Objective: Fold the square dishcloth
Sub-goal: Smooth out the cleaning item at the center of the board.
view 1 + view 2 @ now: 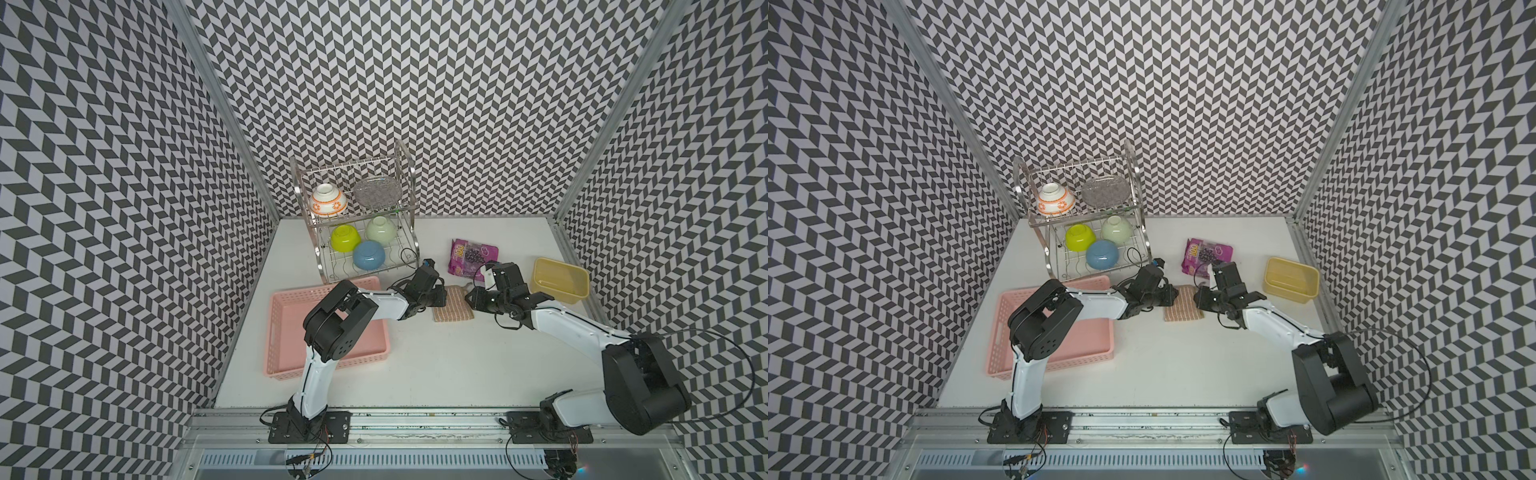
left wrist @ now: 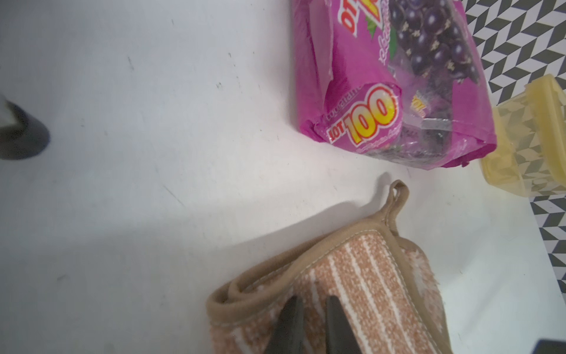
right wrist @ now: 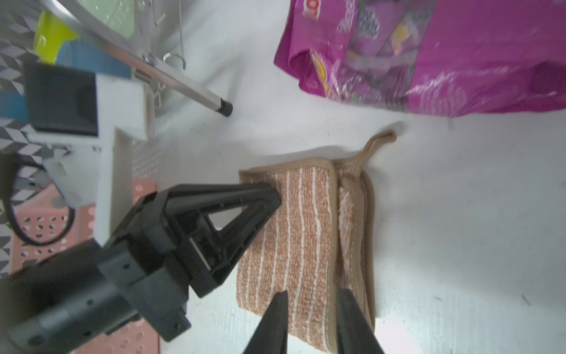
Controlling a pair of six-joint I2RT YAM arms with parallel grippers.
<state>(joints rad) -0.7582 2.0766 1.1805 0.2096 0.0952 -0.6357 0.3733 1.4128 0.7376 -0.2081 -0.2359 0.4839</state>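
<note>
folded square dishcloth point(image 3: 303, 230); left gripper point(image 3: 271, 196) narrow, tips on its edge, hold not discernible; right gripper point(image 3: 312, 292) slightly parted over another edge.

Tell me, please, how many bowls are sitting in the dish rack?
4. A white-and-orange bowl sits on the upper tier of the dish rack. The lime bowl, pale green bowl and blue bowl are on the lower tier. None appears hidden.
</note>
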